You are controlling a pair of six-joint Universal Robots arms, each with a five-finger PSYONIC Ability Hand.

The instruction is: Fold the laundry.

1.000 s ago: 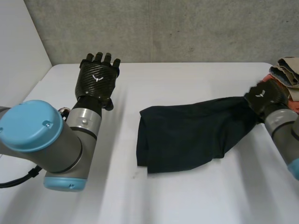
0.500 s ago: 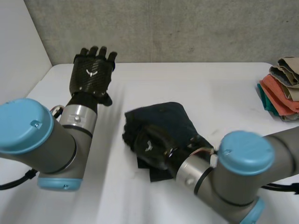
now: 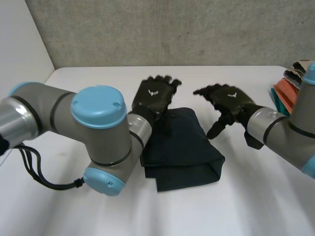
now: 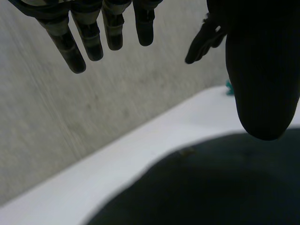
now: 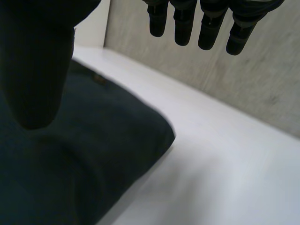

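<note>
— Where was the laundry?

— The dark cloth (image 3: 179, 147) lay folded in the middle of the frame on the white table (image 3: 236, 206). It made a rough rectangle, and a lower layer poked out along its lower left edge.

— And the hands?

— The left hand (image 3: 155, 96) was over the cloth's upper left corner, back upward. Its fingers (image 4: 89, 42) were straight and a little spread, grasping nothing. From its own wrist I saw the cloth under the palm, while the fingertips reached past the cloth's edge over bare table. I couldn't tell whether the heel of the hand touched the cloth.

— The other one?

— The right hand (image 3: 227, 101) hung just upper right of the cloth, clear of it. Its fingers (image 5: 187, 23) were loose and only slightly bent, the thumb drooping toward the table, holding nothing. In its wrist view the cloth's rounded corner lay below the palm, with white table under the fingertips.

— Anything else about?

— The left arm (image 3: 98, 132), grey with blue caps, swept across the left of the frame and hid the cloth's left side. A pile of clothes (image 3: 290, 91), orange, teal and beige, sat at the right edge, well apart from the cloth. A grey wall (image 3: 172, 29) ran across the top.
</note>
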